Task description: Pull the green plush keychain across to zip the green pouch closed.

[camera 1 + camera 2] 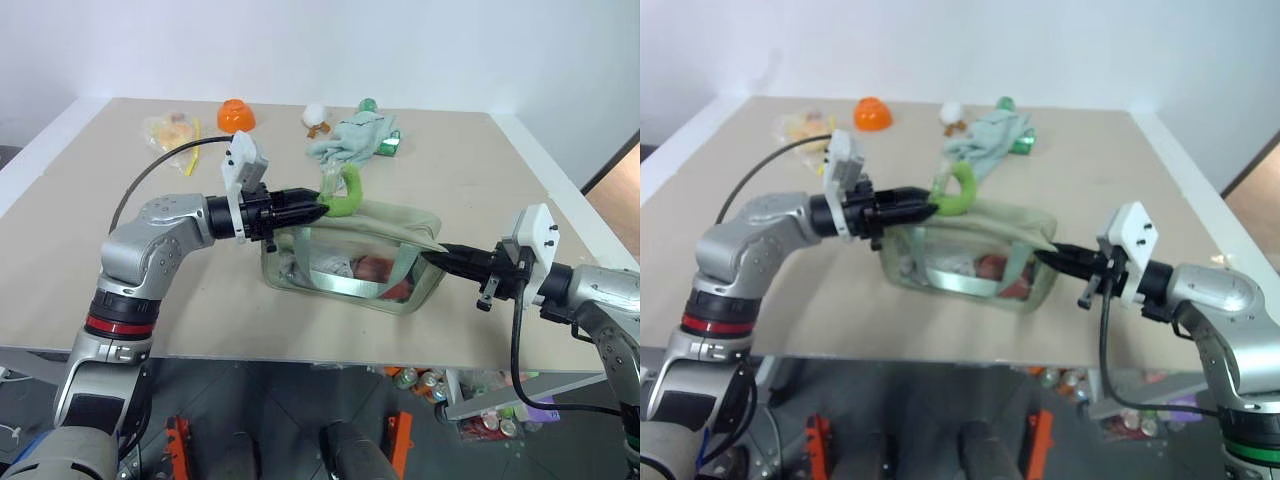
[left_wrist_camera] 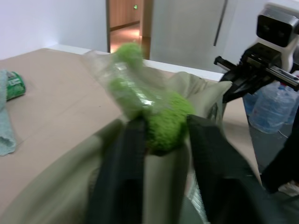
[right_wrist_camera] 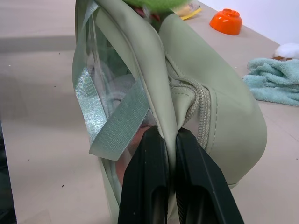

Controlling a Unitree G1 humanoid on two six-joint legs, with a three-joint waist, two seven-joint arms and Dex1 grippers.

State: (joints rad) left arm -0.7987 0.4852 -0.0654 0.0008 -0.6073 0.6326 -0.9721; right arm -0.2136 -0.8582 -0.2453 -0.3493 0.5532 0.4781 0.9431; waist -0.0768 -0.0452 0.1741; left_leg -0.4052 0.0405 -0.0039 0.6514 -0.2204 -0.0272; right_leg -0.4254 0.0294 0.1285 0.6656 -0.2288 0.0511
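The green pouch [image 1: 400,225] stands mid-table, its clear side window showing items inside. The green plush keychain [image 1: 347,190] rises as a curved loop from near the middle of the pouch's top. My left gripper [image 1: 322,211] points level at the plush's base. In the left wrist view its fingers [image 2: 121,163] stand apart, one on each side of the plush [image 2: 168,116], which is gripped between the fingertips. My right gripper [image 1: 437,256] is shut on a fold of the pouch's fabric [image 3: 210,107] at the right end, beside the zipper's end.
Along the table's back lie a pale mint cloth [image 1: 350,138], a small green bottle [image 1: 390,145], a white ball-like item [image 1: 315,117], an orange bowl [image 1: 236,115] and a plastic bag [image 1: 170,130]. Bare tabletop [image 1: 200,320] lies in front of the pouch.
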